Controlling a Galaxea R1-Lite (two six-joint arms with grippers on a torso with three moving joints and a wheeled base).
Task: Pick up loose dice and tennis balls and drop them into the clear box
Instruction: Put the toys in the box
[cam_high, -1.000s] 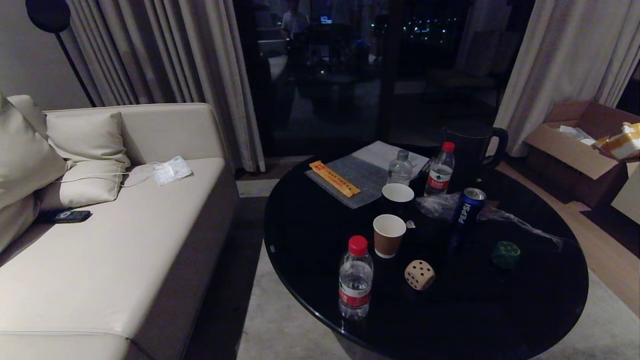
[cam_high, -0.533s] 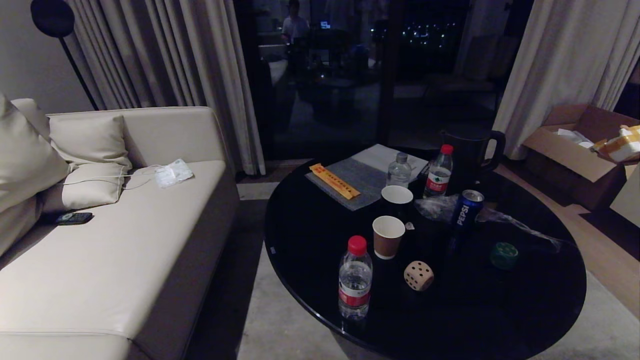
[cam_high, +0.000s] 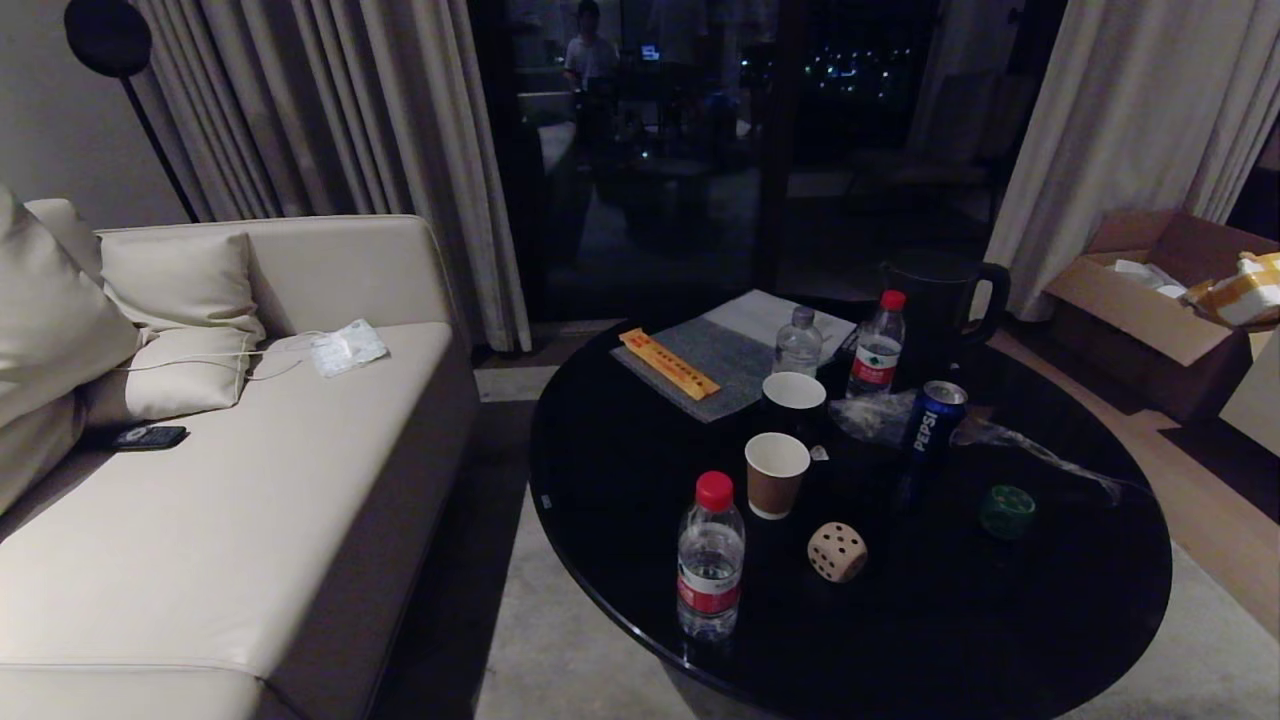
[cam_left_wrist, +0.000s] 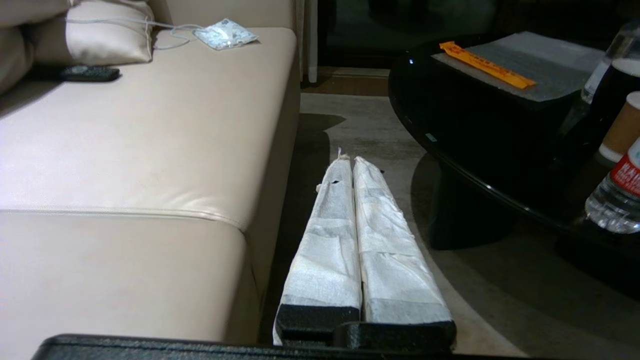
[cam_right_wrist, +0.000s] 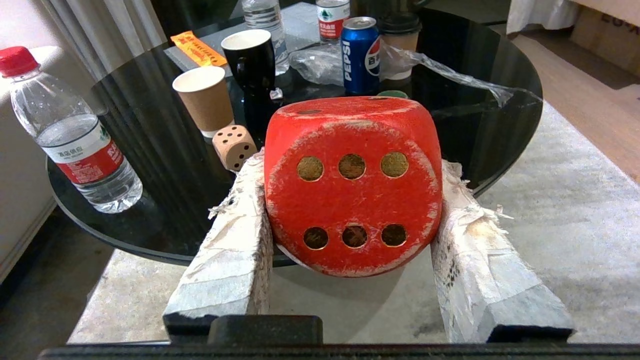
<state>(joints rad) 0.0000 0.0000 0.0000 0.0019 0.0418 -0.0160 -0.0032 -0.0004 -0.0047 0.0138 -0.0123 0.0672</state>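
My right gripper (cam_right_wrist: 350, 165) is shut on a red die (cam_right_wrist: 352, 185), its six-pip face toward the wrist camera, held over the floor just short of the table's near edge. On the black round table (cam_high: 620, 480) a beige die (cam_high: 838, 551) (cam_right_wrist: 234, 146) lies near the front. A dark green die (cam_high: 1007, 511) sits further right, and the right wrist view shows only a sliver of it. My left gripper (cam_left_wrist: 348, 160) is shut on nothing, high over the gap between sofa and table. Neither arm shows in the head view. The tennis balls and the clear box are out of view.
The table also holds a near water bottle (cam_high: 710, 560), a brown paper cup (cam_high: 777, 473), a black mug (cam_high: 794, 400), a Pepsi can (cam_high: 935, 418), crumpled plastic wrap (cam_high: 1030, 450) and a dark jug (cam_high: 940, 300). A beige sofa (cam_high: 230, 480) is left, a cardboard box (cam_high: 1150, 290) back right.
The whole head view has slid slightly downward, so the camera moved. The things on the table kept their places.
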